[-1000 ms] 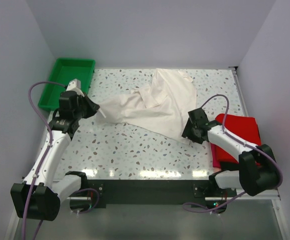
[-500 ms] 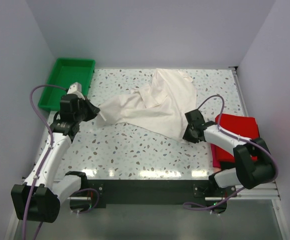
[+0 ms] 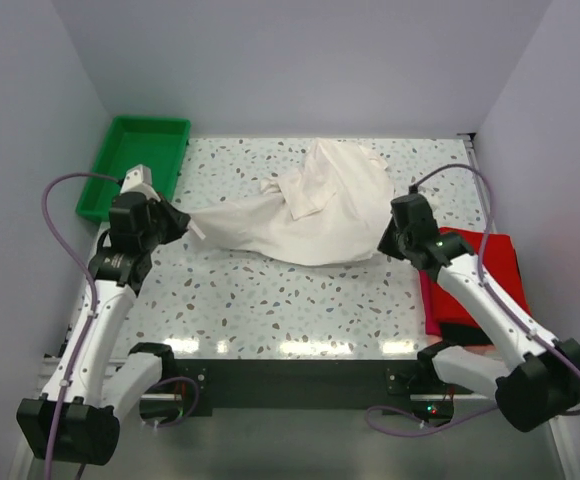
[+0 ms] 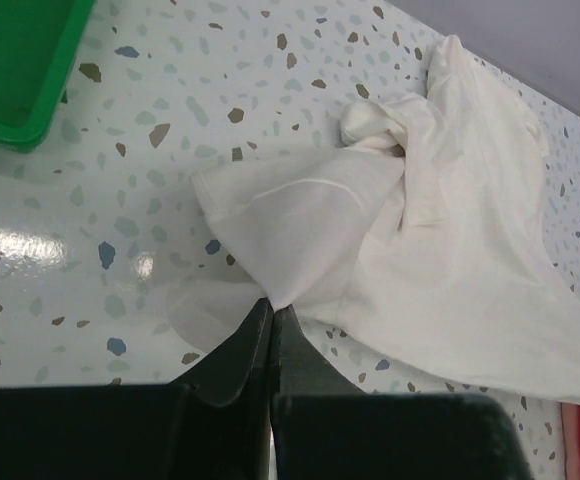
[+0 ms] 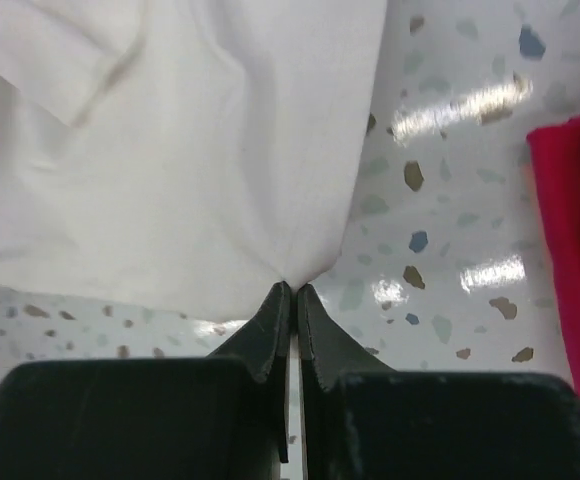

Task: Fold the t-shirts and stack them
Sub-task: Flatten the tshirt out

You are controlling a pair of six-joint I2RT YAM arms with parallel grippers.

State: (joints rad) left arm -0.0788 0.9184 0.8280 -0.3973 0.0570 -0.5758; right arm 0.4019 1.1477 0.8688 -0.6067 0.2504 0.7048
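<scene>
At the near edge of the speckled table (image 3: 270,300) the two arm bases sit side by side. Just beyond the right base, along the table's right side, lies a flat folded red pile (image 3: 480,270) of t-shirt cloth; how many pieces it holds cannot be told. It shows as a red strip at the right border of the right wrist view (image 5: 570,250). Further in, the right gripper (image 3: 385,243) has its fingers pressed together on the right-hand corner of the off-white t-shirt (image 3: 310,215), the cloth drawn to a point between the tips (image 5: 292,290). Across the table, the left gripper (image 3: 183,222) likewise pinches the shirt's left corner, its jaws closed on a thin fold (image 4: 270,305). Between the two, the off-white t-shirt (image 4: 420,230) is pulled out sideways, its lower edge taut and its upper part rumpled and bunched toward the table's far side. At the far left corner rests the green tray (image 3: 150,122), apart from the shirt.
</scene>
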